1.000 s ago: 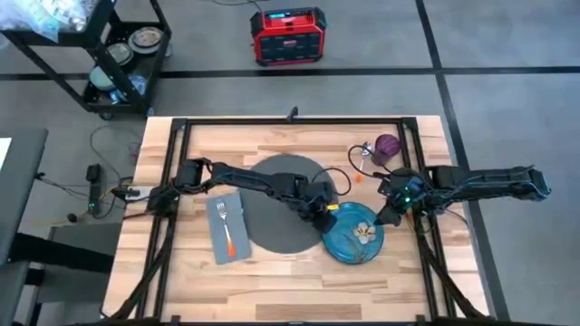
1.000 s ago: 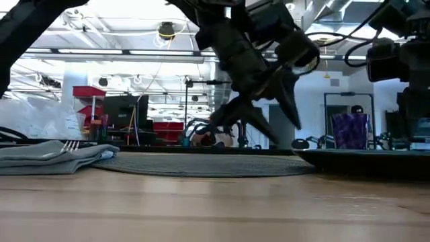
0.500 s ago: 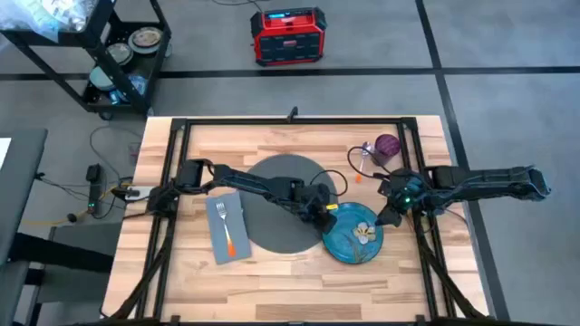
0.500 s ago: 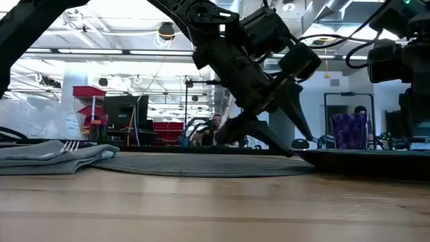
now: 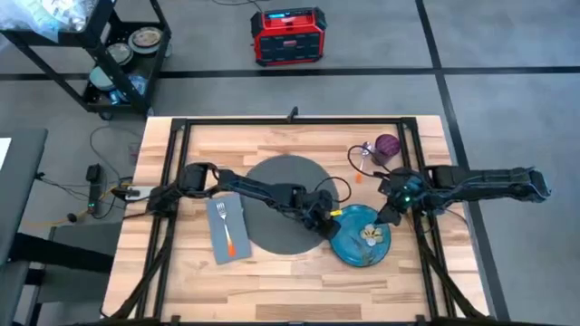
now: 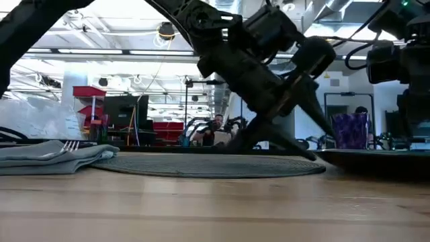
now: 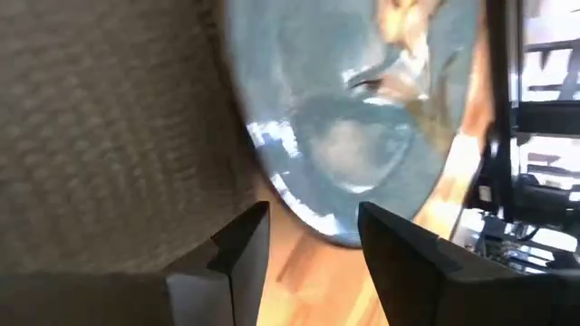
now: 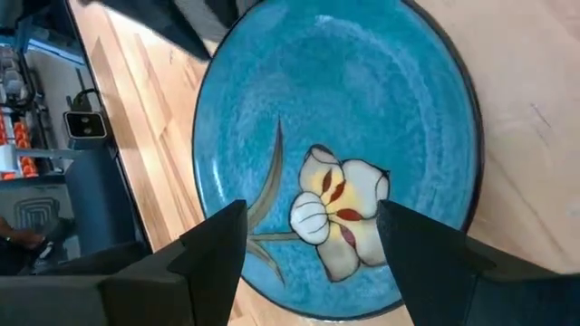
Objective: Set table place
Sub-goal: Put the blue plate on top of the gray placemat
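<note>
Overhead and level views (both wrists near) share plate.

The left arm lies across the mat, blocking it; bare table spans the near edge.

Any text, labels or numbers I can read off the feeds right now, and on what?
None can be read.
Red box on the floor beyond the table: a pale strip on top, too small to read.
Red stand in the room behind: no legible lettering.
Plate: a painted flower only, no writing.
Left gripper and right gripper at the plate: no markings legible.
</note>
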